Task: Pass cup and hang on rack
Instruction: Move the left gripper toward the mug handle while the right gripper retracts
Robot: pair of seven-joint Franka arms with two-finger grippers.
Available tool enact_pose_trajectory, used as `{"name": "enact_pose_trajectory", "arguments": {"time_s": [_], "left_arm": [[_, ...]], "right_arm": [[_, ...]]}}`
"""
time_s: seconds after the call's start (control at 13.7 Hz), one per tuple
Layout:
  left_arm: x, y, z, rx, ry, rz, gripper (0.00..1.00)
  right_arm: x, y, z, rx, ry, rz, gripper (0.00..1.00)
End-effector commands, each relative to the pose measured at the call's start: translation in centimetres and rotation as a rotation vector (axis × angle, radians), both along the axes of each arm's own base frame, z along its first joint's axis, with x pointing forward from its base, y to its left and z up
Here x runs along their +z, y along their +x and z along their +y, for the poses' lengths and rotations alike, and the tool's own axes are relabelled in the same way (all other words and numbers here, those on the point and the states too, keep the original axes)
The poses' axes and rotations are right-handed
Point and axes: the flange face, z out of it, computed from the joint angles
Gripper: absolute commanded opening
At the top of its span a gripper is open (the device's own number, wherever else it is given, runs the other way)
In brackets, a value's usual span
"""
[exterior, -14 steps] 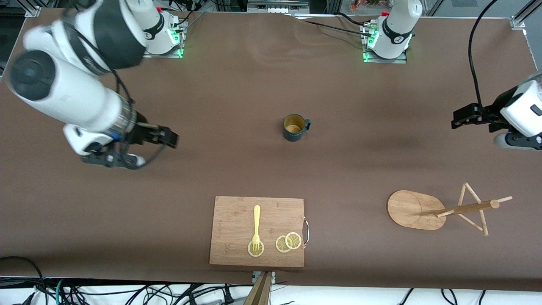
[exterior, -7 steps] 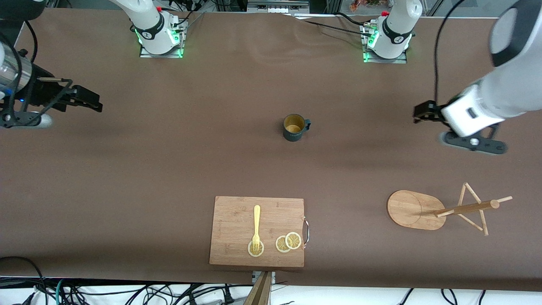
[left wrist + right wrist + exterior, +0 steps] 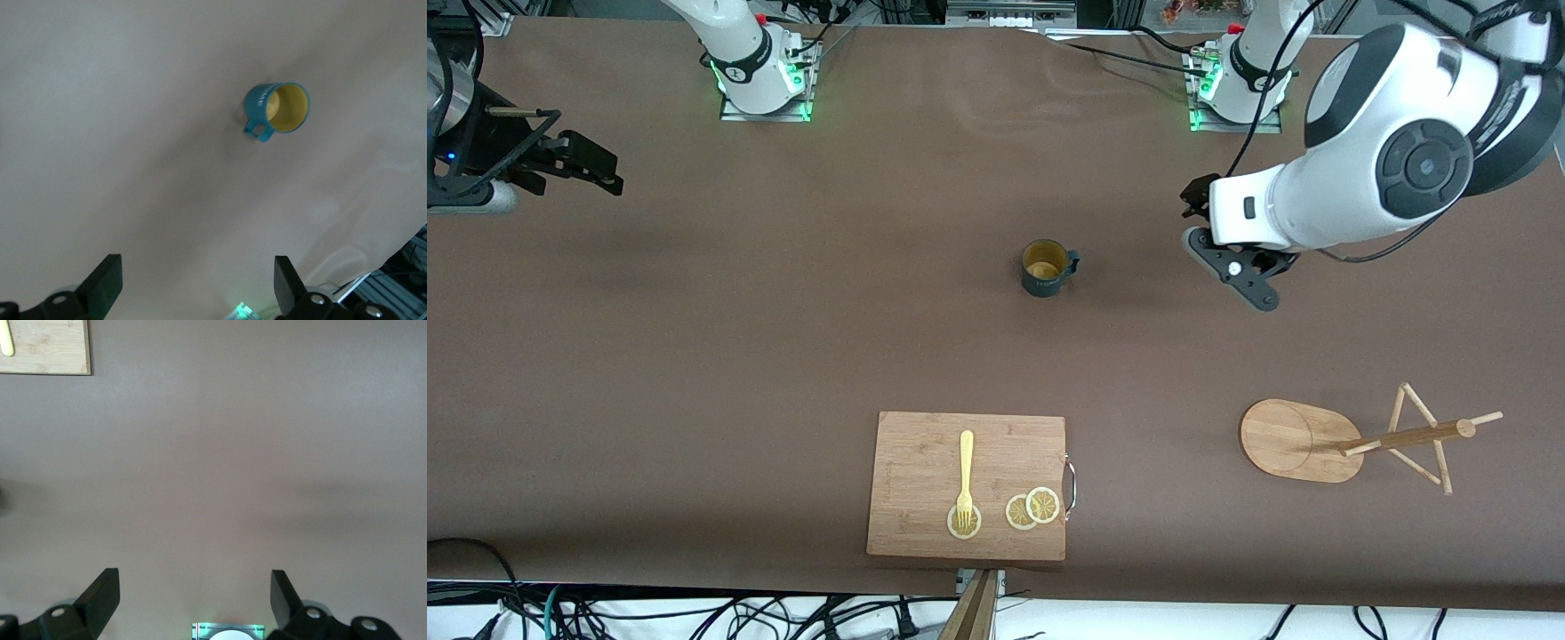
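Note:
The dark teal cup (image 3: 1047, 267) stands upright in the middle of the table, its handle toward the left arm's end. It also shows in the left wrist view (image 3: 277, 110), apart from the fingers. My left gripper (image 3: 1193, 197) is open and empty above the table beside the cup, toward the left arm's end; its jaws (image 3: 197, 293) are spread wide. My right gripper (image 3: 600, 169) is open and empty at the right arm's end of the table, over bare cloth (image 3: 193, 597). The wooden rack (image 3: 1303, 440) stands nearer the front camera at the left arm's end.
A bamboo cutting board (image 3: 925, 462) lies near the front edge with a yellow fork (image 3: 965, 476) and lemon slices (image 3: 1032, 508) on it. Its corner shows in the right wrist view (image 3: 47, 347). Brown cloth covers the table.
My right arm has drawn back from beside the cup to its end of the table. My left arm has swung in from its end of the table toward the cup. The cup has not moved.

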Motion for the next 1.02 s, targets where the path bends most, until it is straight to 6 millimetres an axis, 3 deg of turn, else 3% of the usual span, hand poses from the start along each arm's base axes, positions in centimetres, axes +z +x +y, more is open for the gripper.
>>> {"name": "enact_pose_trajectory", "arguments": {"time_s": [0.0,0.29,0.44,0.51,0.66,0.95], "left_arm": [[-4.0,-0.3,0.3,-0.136,-0.104,-0.041,1.00],[-10.2,0.0,2.5,-0.272,-0.295,-0.149,1.00],[-13.2,-0.5,3.1,-0.323,-0.385,-0.224,1.00],[-14.6,-0.7,3.5,-0.331,-0.426,-0.263,1.00],[-18.0,-2.1,4.2,-0.332,-0.475,-0.324,1.00],[-23.9,-4.7,4.9,-0.347,-0.694,-0.452,1.00]], "right_arm": [[-0.3,-0.1,-0.4,-0.004,-0.012,-0.019,1.00],[1.4,1.0,-0.6,-0.001,-0.012,-0.059,1.00],[-0.6,2.1,-0.1,0.001,-0.001,-0.014,1.00],[-0.5,2.1,0.5,0.009,-0.001,-0.014,1.00],[0.2,2.0,2.1,0.036,-0.012,-0.032,1.00],[0.2,2.0,1.3,0.035,-0.032,-0.031,1.00]]}}
